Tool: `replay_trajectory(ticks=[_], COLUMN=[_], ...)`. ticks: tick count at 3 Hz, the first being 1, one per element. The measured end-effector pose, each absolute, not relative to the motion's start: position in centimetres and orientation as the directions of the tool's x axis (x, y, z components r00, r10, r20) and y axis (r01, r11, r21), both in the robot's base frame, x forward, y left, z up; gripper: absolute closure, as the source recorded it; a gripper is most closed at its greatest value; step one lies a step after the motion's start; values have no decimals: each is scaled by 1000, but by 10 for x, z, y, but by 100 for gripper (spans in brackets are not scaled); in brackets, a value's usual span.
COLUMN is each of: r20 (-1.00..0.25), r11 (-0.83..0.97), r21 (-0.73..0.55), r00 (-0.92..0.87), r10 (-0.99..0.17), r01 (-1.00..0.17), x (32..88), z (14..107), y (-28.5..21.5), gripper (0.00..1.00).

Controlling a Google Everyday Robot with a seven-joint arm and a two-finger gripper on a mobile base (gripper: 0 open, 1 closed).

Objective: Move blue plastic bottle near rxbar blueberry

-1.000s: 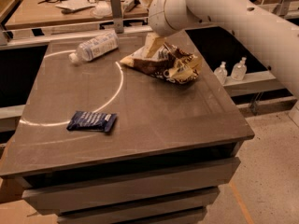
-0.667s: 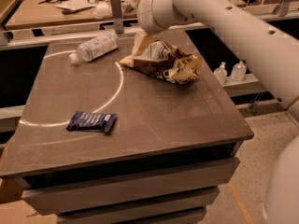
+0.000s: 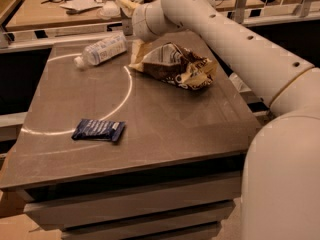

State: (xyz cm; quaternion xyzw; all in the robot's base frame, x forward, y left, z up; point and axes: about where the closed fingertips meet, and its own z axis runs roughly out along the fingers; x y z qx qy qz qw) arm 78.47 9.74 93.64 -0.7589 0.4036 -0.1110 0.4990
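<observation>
I see a shiny grey tabletop [image 3: 165,124]. Hand [image 3: 127,7] at 12 o'clock; it grips nothing. Clear blue plastic bottle [image 3: 102,49] lies at 11 o'clock, flat rxbar blueberry [image 3: 98,130] at 8.

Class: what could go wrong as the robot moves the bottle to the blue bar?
The bottle lies on its side by the table's far edge; a nudge from the gripper just to the right of it might roll it off. The chip bag sits close beside the arm and could get swept along.
</observation>
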Motion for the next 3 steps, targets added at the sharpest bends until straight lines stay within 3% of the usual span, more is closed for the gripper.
replay_trajectory(ticks=[3], r20=[-147], r11=[-182], r21=[-913], r00=[709], r10=[-690], r01=[-366], x=[831], z=[922], y=[149], gripper=[0])
